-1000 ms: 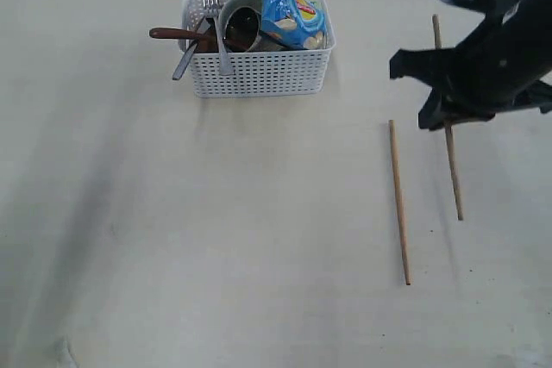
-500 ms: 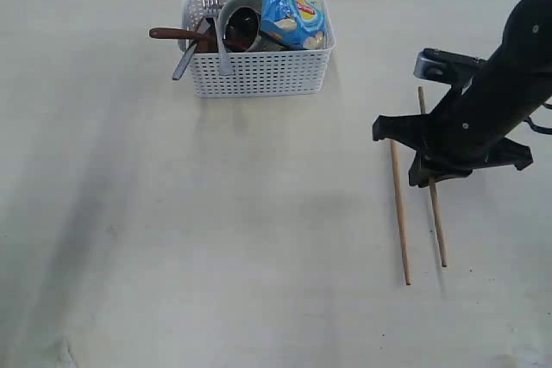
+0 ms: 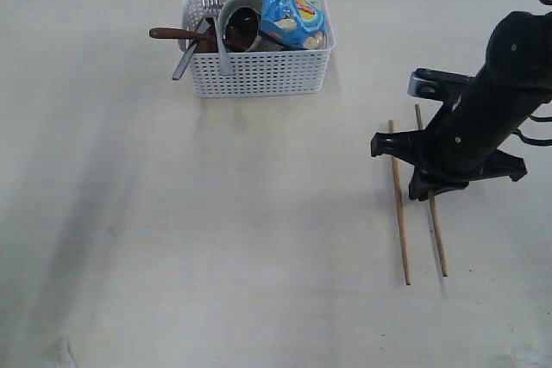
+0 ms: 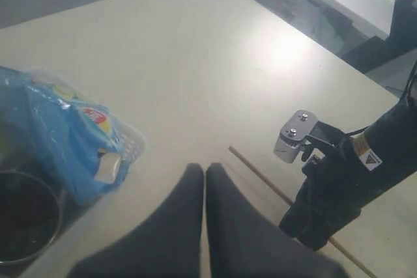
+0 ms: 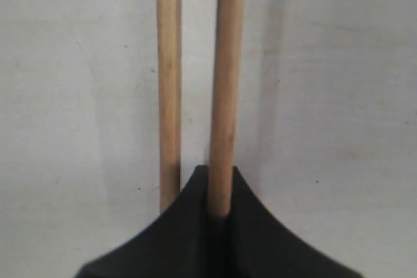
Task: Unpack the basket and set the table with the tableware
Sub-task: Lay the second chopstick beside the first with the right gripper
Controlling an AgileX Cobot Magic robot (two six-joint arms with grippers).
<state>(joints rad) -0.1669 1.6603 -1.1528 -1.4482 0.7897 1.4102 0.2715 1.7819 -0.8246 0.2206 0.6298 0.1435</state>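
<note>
A: Right hand (image 5: 217, 175)?
B: Clamped tight on one chopstick (image 3: 439, 246), which runs straight out from between its fingers.
A: Is that chopstick down on the bench (image 3: 216, 239)?
B: Can't tell. The other chopstick (image 3: 399, 213) lies flat just beside it, near parallel, not touching.
A: Left hand (image 4: 204, 171)?
B: Fingers pressed together, nothing in them. It's above the bench, next to the snack bag (image 3: 289, 2).
A: Basket (image 3: 259, 73)?
B: Far side of the bench, well apart from the chopsticks. The fork (image 3: 211, 2), knife (image 3: 184, 64), wooden spoon (image 3: 172, 34), steel cup (image 3: 241, 23) and bag are inside. The handles poke over the left rim.
</note>
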